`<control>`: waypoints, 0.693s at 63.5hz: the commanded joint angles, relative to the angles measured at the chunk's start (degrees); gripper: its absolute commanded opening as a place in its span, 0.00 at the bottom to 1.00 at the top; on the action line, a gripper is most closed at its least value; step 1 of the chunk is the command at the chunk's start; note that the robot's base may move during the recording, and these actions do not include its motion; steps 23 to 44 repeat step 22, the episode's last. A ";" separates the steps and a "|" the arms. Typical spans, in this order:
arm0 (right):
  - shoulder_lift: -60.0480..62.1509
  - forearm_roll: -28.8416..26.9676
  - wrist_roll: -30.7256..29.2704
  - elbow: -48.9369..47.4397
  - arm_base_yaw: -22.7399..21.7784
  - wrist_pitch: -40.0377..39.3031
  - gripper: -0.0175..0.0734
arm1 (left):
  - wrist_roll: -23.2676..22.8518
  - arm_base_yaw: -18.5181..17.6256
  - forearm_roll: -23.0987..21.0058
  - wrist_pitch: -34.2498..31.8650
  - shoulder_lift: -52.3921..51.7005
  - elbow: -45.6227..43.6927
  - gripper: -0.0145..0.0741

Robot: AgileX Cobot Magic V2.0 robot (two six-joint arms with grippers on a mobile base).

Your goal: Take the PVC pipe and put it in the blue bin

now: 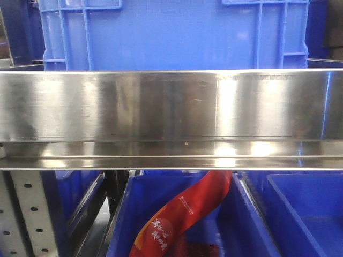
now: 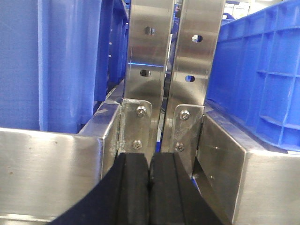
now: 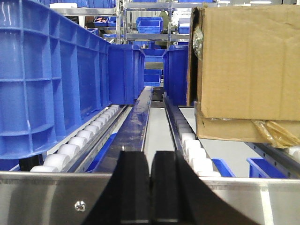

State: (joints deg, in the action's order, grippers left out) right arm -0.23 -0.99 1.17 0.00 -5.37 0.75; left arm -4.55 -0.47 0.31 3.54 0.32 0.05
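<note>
No PVC pipe shows in any view. In the front view a large blue bin (image 1: 171, 32) stands on a steel shelf rail (image 1: 171, 107), and more blue bins (image 1: 252, 225) sit below it. My left gripper (image 2: 149, 161) is shut and empty, facing two steel uprights (image 2: 171, 70) between blue bins. My right gripper (image 3: 150, 159) is shut and empty, just above a steel rail (image 3: 56, 197), looking down a roller lane.
A red printed bag (image 1: 182, 214) lies in the lower middle bin. White rollers (image 3: 89, 133) run along both lanes. A blue bin (image 3: 42, 75) stands on the left lane and a cardboard box (image 3: 248, 65) on the right one. More blue bins (image 3: 126, 72) stand further back.
</note>
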 commanded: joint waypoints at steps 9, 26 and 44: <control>0.23 0.32 -0.28 0.00 -0.23 -1.21 0.01 | -0.03 0.12 0.20 -1.60 -0.32 -0.05 0.04; 0.23 0.32 -0.28 0.00 -0.23 -1.21 0.01 | -0.03 0.12 0.20 -1.60 -0.32 -0.05 0.04; 0.23 0.32 -0.28 0.00 -0.23 -1.21 0.01 | -0.03 0.12 0.20 -1.60 -0.32 -0.05 0.04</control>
